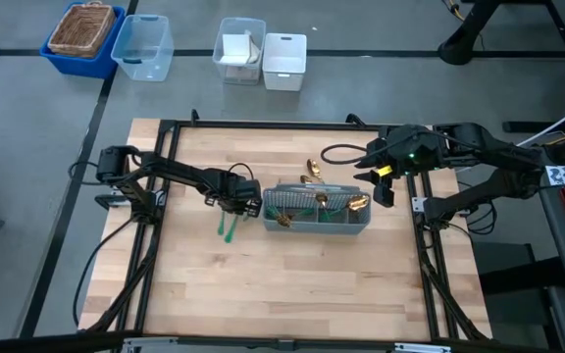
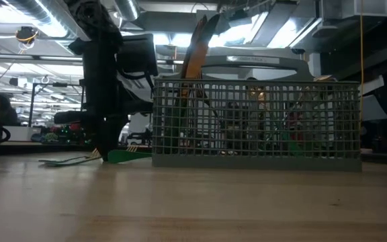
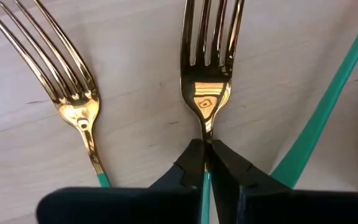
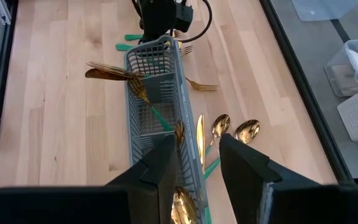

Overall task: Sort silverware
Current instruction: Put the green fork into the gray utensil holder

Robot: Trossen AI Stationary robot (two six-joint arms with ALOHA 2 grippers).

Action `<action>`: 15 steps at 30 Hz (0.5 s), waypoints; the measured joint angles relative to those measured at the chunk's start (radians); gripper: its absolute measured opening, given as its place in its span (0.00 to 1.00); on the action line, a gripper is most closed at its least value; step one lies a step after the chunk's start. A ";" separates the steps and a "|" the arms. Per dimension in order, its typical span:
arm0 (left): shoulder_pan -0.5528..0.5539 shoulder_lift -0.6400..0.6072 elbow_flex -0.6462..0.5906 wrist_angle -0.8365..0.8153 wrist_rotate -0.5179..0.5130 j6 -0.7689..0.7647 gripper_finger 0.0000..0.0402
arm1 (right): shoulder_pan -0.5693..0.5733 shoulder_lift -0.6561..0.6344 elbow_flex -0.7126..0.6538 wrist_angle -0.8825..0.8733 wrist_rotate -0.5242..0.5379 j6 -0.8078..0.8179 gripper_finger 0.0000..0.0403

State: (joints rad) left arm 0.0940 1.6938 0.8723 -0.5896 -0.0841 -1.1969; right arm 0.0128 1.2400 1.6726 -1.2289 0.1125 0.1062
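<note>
Currently left gripper (image 3: 205, 163) is clamped on a fork (image 3: 207, 74) at the thin neck; slip or twist is risked on lifting. Neighbouring fork (image 3: 61, 74) could be nudged. Right gripper (image 4: 197, 158) is held open above caddy (image 4: 157, 93).

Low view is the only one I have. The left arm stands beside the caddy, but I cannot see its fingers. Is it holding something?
Observer: Yes. In its wrist view the left gripper is shut on a gold fork, at the neck just below the tines.
Operator: Are other pieces lying near it?
Observer: A second fork lies flat on the wood beside it, and a bare teal handle on the other side.
Operator: Where is the right arm?
Observer: The right gripper hangs open past the far end of the grey caddy, with two spoons and a knife on the table behind the caddy.
</note>
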 joint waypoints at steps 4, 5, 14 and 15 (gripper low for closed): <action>0.000 -0.036 -0.003 0.002 0.003 0.000 0.02 | 0.000 -0.020 0.010 -0.001 0.020 0.000 0.30; 0.001 -0.048 -0.005 0.007 0.007 0.000 0.02 | 0.000 -0.027 0.015 0.001 0.028 0.000 0.30; 0.000 -0.167 -0.002 0.009 0.007 0.029 0.01 | 0.000 -0.093 0.021 0.001 0.087 0.000 0.30; 0.000 -0.180 -0.002 0.008 0.006 0.029 0.01 | 0.000 -0.097 0.021 0.001 0.087 0.000 0.30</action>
State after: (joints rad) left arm 0.0944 1.5141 0.8703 -0.5812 -0.0776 -1.1683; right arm 0.0124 1.1427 1.6939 -1.2282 0.1997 0.1059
